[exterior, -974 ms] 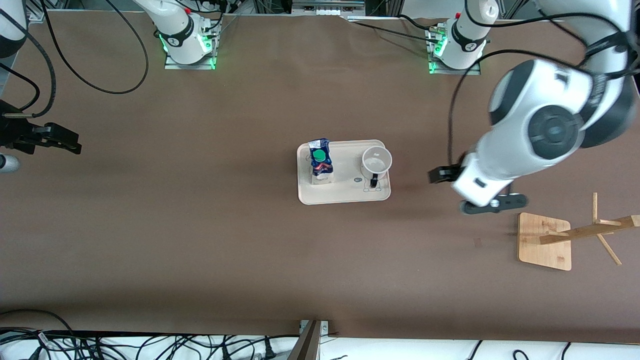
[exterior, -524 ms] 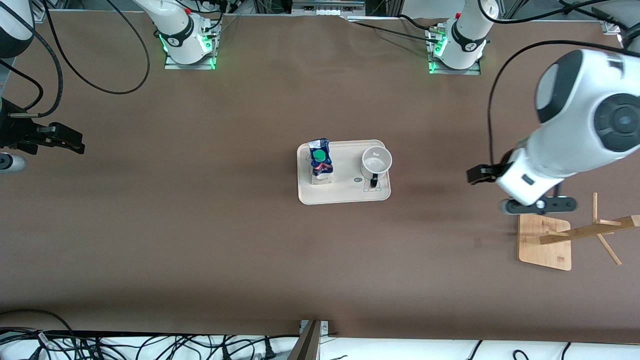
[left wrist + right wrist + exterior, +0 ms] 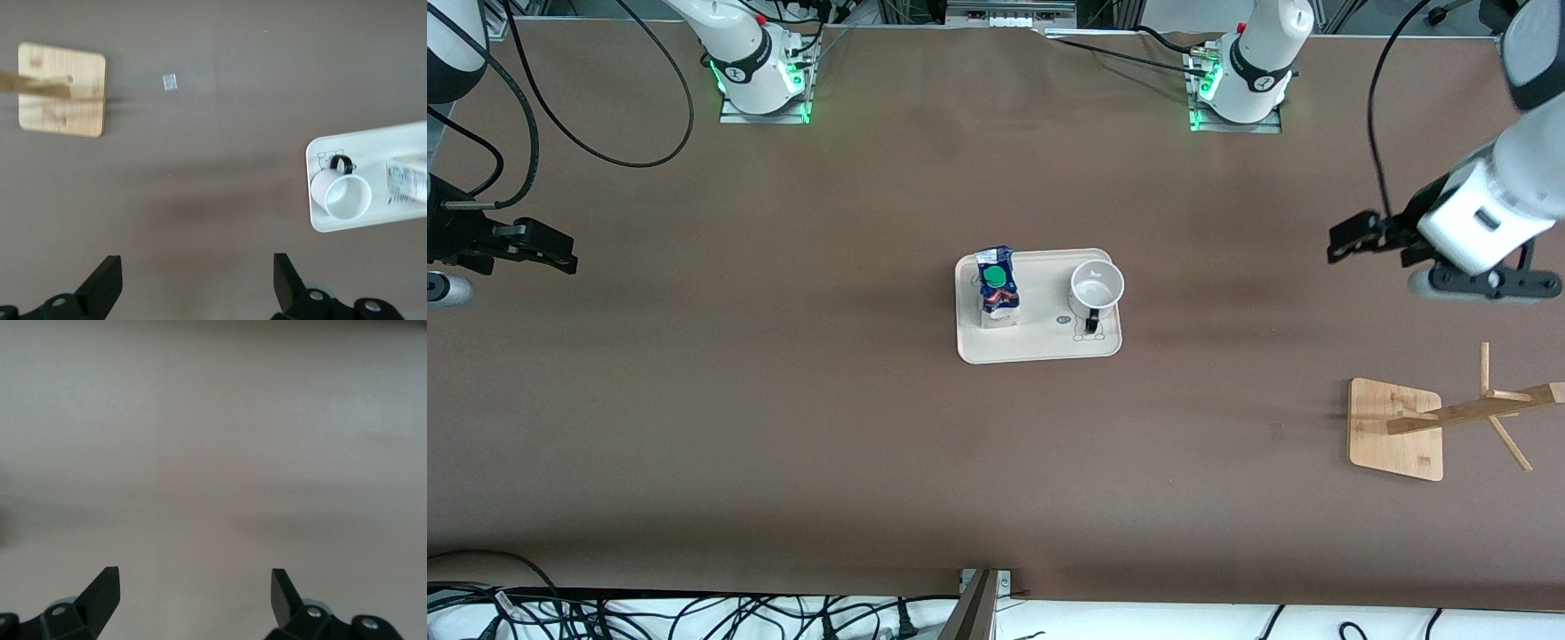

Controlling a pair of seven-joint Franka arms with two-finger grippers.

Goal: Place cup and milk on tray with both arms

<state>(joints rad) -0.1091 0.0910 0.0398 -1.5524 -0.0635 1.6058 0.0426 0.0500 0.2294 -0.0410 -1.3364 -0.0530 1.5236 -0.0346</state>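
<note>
The cream-white tray lies at the table's middle. The blue and white milk carton stands upright on it at the end toward the right arm. The white cup stands upright on it at the end toward the left arm, its black handle toward the front camera. My left gripper is open and empty, up over bare table toward the left arm's end. Its wrist view shows the cup, the milk and the tray well apart from it. My right gripper is open and empty over the right arm's end, with only bare table in its wrist view.
A wooden rack with a square base stands toward the left arm's end, nearer the front camera than the left gripper; it also shows in the left wrist view. A small pale patch lies on the table beside it.
The left arm has swung away from the tray, toward its own end of the table and toward the bases, with its gripper empty. The right arm has barely moved.
</note>
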